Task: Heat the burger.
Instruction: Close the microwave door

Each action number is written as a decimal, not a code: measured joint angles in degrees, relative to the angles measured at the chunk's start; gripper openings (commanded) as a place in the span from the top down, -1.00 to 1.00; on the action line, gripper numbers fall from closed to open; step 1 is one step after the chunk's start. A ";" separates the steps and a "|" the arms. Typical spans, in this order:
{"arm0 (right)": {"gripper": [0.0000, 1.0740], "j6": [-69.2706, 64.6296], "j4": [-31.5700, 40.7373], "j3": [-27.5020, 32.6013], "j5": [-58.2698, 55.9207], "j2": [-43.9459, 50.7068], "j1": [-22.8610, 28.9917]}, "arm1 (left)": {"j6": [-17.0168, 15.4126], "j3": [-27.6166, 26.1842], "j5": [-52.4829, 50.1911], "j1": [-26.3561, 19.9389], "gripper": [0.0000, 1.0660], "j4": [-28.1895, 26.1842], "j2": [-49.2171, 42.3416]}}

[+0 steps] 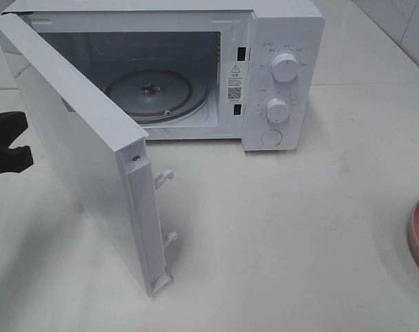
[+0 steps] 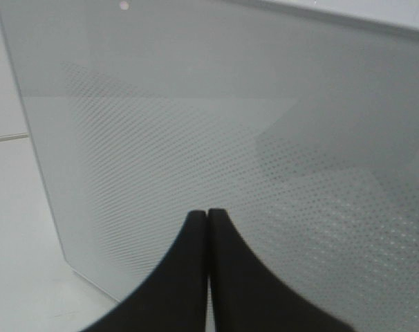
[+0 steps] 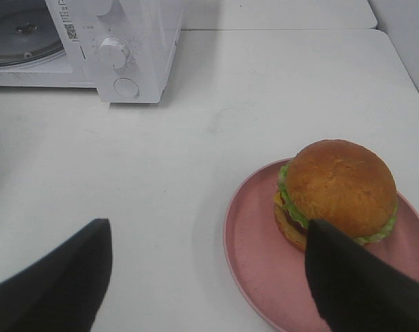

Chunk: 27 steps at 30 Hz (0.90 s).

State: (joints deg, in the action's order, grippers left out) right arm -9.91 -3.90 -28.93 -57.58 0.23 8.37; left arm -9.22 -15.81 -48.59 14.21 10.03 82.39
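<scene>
From the left: the left gripper [image 2: 208,228], its two black fingers pressed together and holding nothing, sits just outside the microwave door [image 1: 85,166], which stands swung wide open. Behind it the white microwave [image 1: 282,41] shows its bare glass turntable [image 1: 151,93]. Farther right on the white table [image 1: 299,228], the burger [image 3: 337,190] rests on a pink plate [image 3: 258,256], well apart from the microwave. The right gripper [image 3: 209,273] hangs above the plate, jaws spread wide and empty, one finger [image 3: 355,283] overlapping the burger's near edge.

White tabletop [image 1: 299,228], pale wall, possibly tiled [image 1: 396,28], behind, soft even light
</scene>
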 measured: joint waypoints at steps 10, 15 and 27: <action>-0.40 0.00 0.00 0.00 0.00 0.00 0.00 | 7.10 -1.83 -2.46 11.06 1.00 -15.07 3.44; -0.40 0.00 0.00 0.00 0.00 0.00 0.00 | 8.54 -5.33 -2.64 15.24 1.00 -17.13 6.13; -0.40 0.00 0.00 0.00 0.00 0.00 0.00 | 9.22 -14.50 -1.26 21.83 1.00 -22.86 12.89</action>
State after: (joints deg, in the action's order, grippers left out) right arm -9.91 -3.90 -28.93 -57.58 0.23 8.37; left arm 0.00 -30.31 -49.85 36.04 -12.83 95.28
